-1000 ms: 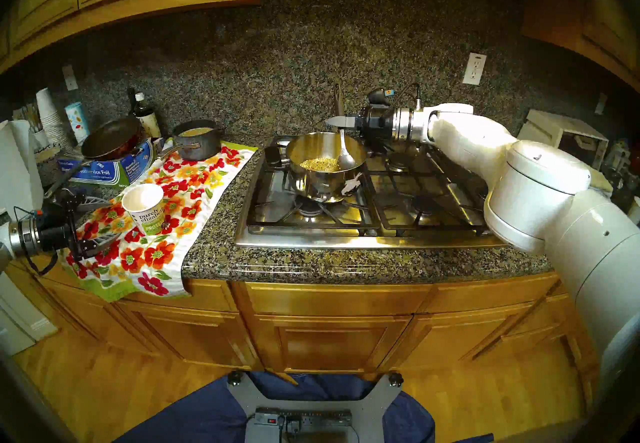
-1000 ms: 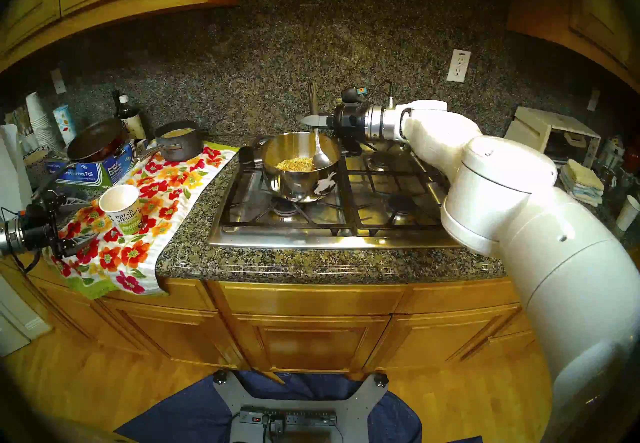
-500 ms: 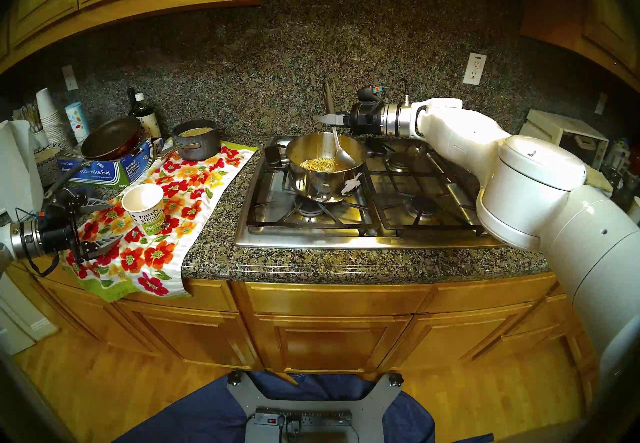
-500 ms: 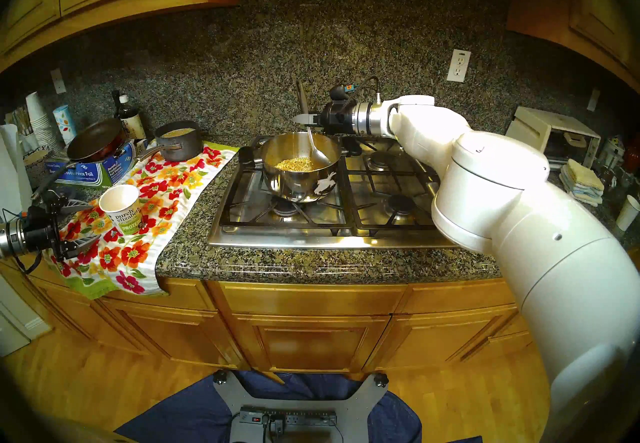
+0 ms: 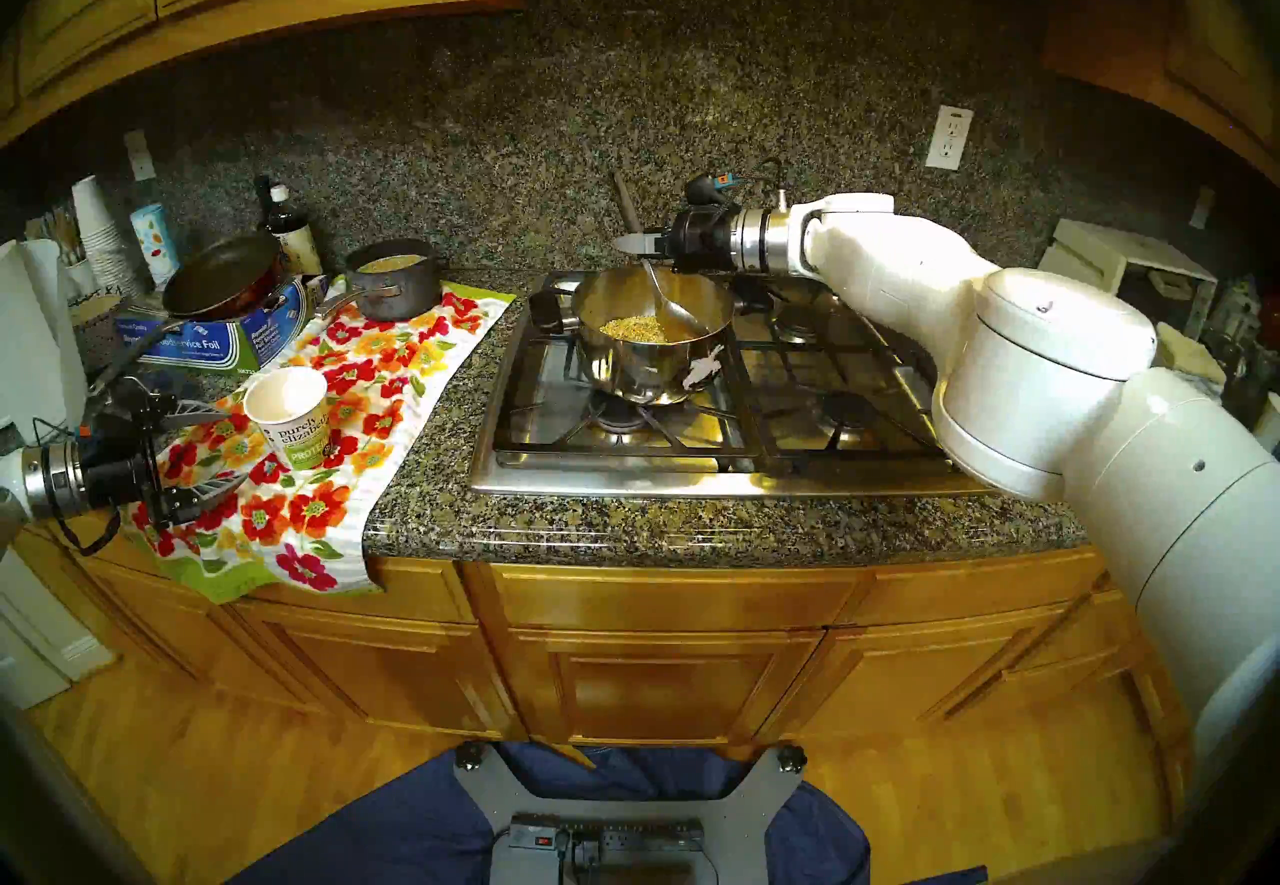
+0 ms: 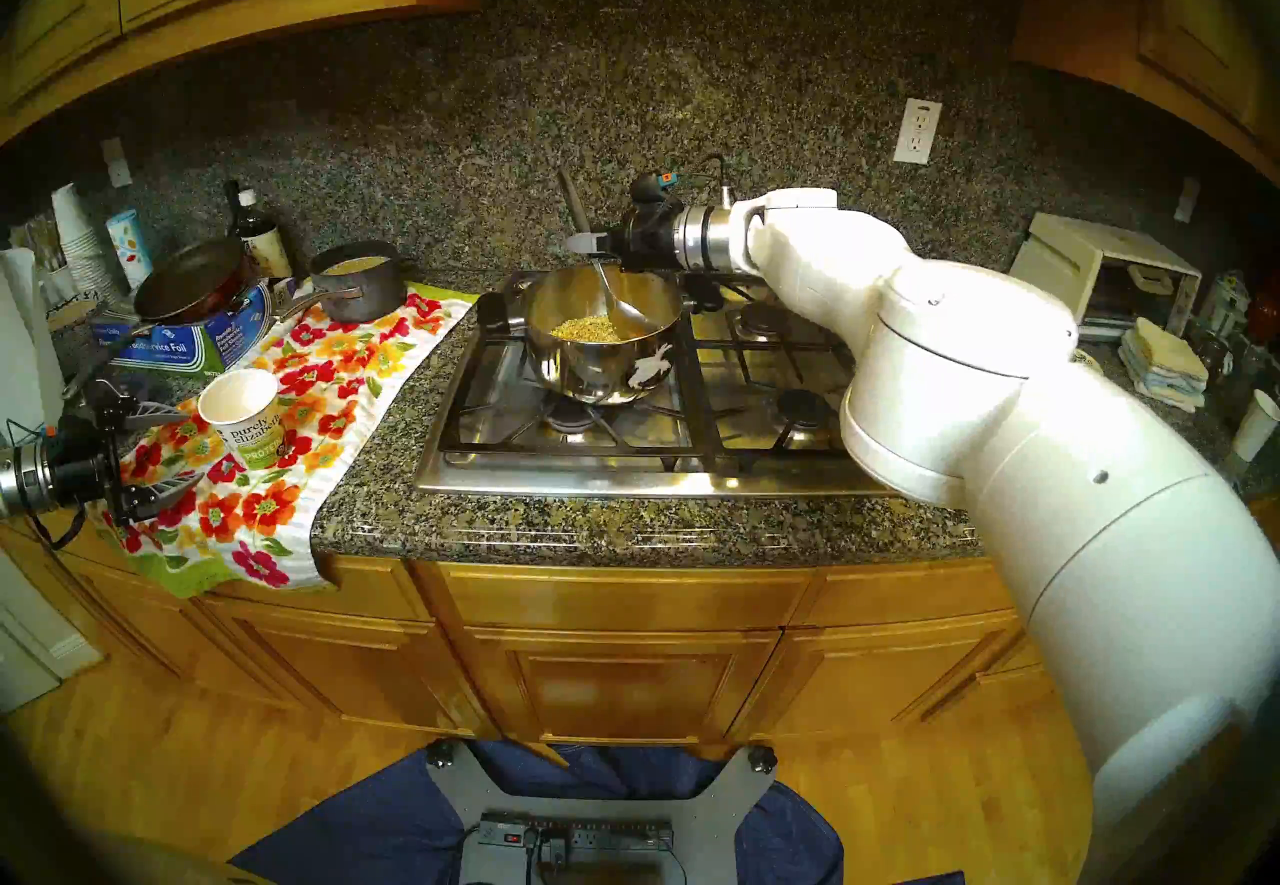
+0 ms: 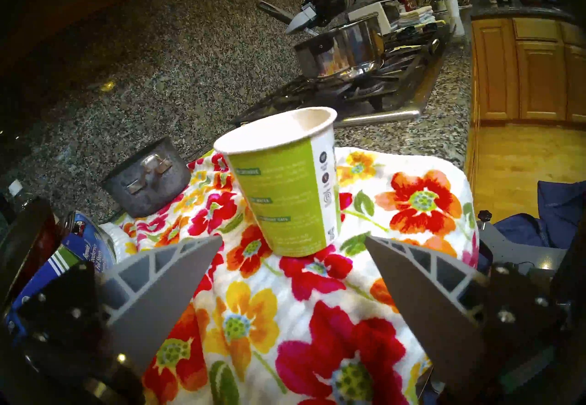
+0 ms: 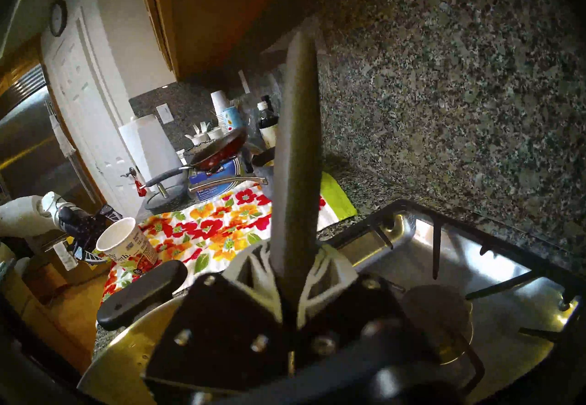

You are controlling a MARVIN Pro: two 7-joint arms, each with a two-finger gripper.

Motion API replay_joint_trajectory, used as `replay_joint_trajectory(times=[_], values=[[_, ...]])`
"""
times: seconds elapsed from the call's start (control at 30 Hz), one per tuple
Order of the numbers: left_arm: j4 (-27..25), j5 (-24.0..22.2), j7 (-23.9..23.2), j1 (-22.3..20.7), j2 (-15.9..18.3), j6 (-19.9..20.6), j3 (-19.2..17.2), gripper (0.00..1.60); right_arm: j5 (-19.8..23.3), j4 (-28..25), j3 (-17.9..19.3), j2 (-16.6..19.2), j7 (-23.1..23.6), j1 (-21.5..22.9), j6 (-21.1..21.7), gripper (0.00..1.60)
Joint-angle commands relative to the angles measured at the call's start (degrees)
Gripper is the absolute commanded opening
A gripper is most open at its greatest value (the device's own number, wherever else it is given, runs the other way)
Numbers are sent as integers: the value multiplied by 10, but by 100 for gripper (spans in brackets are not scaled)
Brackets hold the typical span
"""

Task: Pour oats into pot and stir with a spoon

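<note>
The steel pot stands on the front left burner, and its black handle points left. Tan oats lie in a heap on its bottom. My right gripper is above the pot's far rim, shut on the spoon's dark handle. The spoon leans left, and its bowl is down in the pot beside the oats. The white and green paper cup stands upright on the floral towel. My left gripper is open just left of the cup and does not touch it.
A small dark grey pot and a black frying pan on a foil box sit at the back left. The floral towel hangs over the counter edge. The gas hob has raised grates. A toaster oven stands at the right.
My right gripper has moved left over the pot, and the spoon's handle has tilted left. The spoon's bowl has stayed at the pot's right side by the oats. The left gripper has hardly moved.
</note>
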Motion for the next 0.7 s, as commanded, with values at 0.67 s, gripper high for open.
replay_joint_trajectory(times=[0.67], values=[[1,3,-8,-8,6,-4,-7,160,4,-17,11,-57,-50,41,-4,0]])
